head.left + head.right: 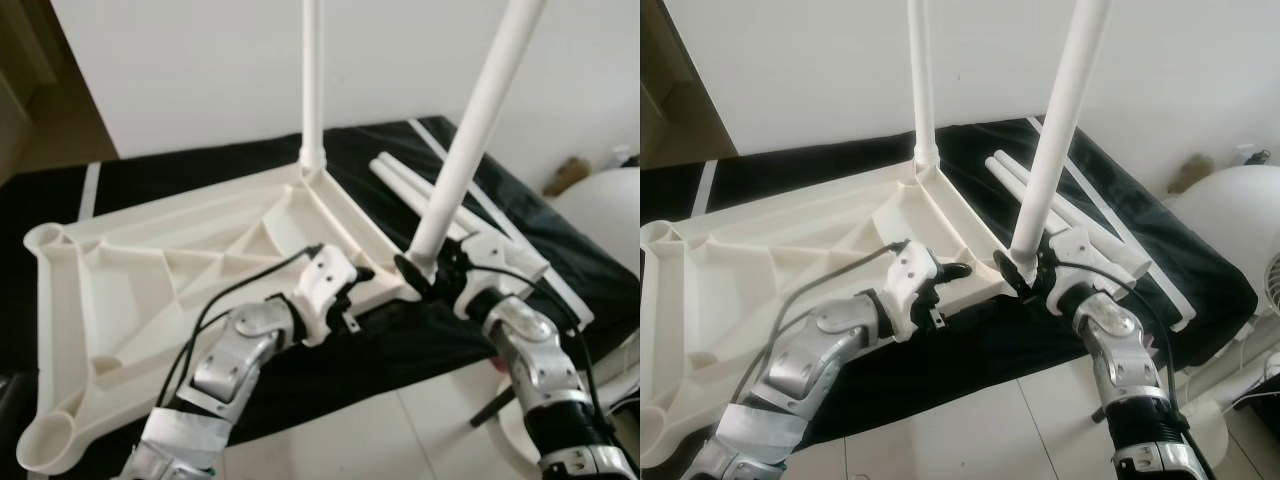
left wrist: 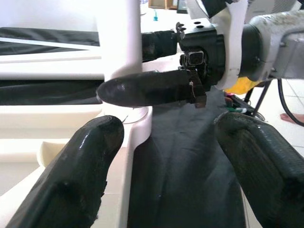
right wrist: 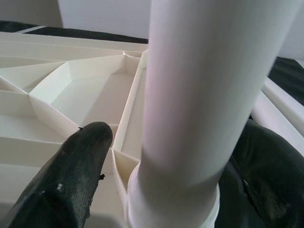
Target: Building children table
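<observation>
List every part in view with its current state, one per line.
Tabletop: upside down on the black cloth, ribs showing.
Far leg: upright in its corner socket.
Near leg: tilted, base at the corner socket, between the right tool's open fingers.
Spare legs: lying on the cloth.
Left tool: open, beside the tabletop's edge.

Both arms: silver segmented shells, white wrist housings, black cables looping along them. Left gripper (image 1: 352, 285) and right gripper (image 1: 425, 272): long, rounded black fingers (image 2: 76, 185).

Upturned white tabletop (image 1: 150, 270), spare legs (image 1: 415, 190) on black cloth (image 1: 420, 340).
</observation>
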Robot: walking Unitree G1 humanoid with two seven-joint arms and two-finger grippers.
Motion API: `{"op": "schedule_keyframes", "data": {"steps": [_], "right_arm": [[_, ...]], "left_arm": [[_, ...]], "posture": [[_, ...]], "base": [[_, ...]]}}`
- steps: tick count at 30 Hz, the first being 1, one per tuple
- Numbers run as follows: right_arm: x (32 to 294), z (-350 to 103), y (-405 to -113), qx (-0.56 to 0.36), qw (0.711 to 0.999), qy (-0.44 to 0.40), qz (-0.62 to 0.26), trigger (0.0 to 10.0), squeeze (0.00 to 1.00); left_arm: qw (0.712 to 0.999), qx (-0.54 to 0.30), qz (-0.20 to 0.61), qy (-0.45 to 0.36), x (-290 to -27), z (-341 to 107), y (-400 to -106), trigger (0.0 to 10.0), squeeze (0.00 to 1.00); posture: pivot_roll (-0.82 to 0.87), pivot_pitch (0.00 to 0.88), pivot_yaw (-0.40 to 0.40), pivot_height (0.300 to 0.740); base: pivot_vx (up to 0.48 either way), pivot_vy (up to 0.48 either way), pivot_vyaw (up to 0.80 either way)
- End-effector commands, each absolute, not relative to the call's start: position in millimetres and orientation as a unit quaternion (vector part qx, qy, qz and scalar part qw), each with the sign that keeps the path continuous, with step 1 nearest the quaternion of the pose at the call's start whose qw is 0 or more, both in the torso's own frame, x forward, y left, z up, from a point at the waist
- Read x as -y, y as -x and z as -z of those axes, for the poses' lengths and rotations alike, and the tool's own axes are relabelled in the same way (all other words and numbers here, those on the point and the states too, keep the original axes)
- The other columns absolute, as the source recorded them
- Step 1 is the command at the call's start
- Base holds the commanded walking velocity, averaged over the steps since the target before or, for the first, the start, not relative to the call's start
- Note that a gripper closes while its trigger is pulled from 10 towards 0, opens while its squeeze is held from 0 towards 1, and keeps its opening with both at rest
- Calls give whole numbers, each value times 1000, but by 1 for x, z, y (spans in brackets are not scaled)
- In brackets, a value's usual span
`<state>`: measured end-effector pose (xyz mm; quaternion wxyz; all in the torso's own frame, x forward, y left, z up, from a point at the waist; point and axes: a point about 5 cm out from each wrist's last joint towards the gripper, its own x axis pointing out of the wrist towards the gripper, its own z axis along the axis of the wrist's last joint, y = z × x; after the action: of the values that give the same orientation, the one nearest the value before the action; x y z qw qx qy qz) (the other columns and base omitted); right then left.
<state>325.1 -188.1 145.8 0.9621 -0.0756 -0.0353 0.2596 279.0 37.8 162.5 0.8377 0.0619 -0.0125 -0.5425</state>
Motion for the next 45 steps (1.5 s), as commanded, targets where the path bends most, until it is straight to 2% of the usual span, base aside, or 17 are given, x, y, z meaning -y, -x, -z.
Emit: {"op": "schedule_keyframes", "data": {"steps": [1, 12, 13, 14, 15, 17, 18, 27, 28, 35, 42, 45], "right_arm": [[188, -143, -326, 28, 959, 83, -269, 10000, 0], [182, -139, -347, 3, 939, 113, -324, 10000, 0], [181, -139, -349, 3, 938, 115, -326, 6706, 0], [181, -139, -349, 3, 938, 117, -327, 6706, 0], [181, -139, -350, 3, 938, 119, -326, 1961, 0], [181, -139, -350, 3, 938, 119, -326, 1961, 0], [181, -137, -350, 2, 939, 118, -322, 0, 0], [181, -124, -347, -5, 945, 86, -314, 0, 0], [179, -122, -347, -7, 950, 74, -303, 10000, 0], [174, -120, -347, -10, 960, 66, -273, 10000, 0], [169, -122, -348, -3, 982, 14, -191, 10000, 0], [168, -121, -346, -1, 992, -20, -127, 10000, 0]], "left_arm": [[840, 8, 538, -64, -39, -161, -281, 10000, 0], [836, 11, 544, -64, -34, -164, -279, 10000, 0], [836, 12, 545, -64, -33, -164, -279, 10000, 0], [836, 12, 545, -63, -33, -164, -279, 10000, 0], [836, 12, 545, -64, -33, -164, -279, 10000, 0], [836, 12, 545, -64, -33, -164, -279, 10000, 0], [836, 13, 545, -63, -33, -164, -279, 10000, 0], [837, 14, 543, -60, -32, -165, -279, 10000, 0], [838, 14, 543, -60, -32, -165, -280, 10000, 0], [838, 15, 542, -61, -33, -166, -280, 10000, 0], [839, 13, 541, -59, -34, -165, -280, 10000, 0], [842, 13, 536, -59, -35, -165, -282, 10000, 0]], "posture": [[-57, 15, 13, 740], [-50, 11, 24, 740], [-47, 11, 24, 740], [-47, 11, 24, 740], [-46, 11, 23, 740], [-46, 11, 23, 740], [-45, 11, 21, 740], [-50, 10, 19, 740], [-53, 12, 20, 740], [-53, 15, 16, 740], [-58, 21, 14, 740], [-60, 26, 7, 740]], "base": [[0, 0, 0], [0, 0, 0], [0, 0, 0], [0, 0, 0], [0, 0, 0], [0, 0, 0], [0, 0, 0], [0, 0, 0], [0, 0, 0], [0, 0, 0], [0, 0, 0], [0, 0, 0]]}}
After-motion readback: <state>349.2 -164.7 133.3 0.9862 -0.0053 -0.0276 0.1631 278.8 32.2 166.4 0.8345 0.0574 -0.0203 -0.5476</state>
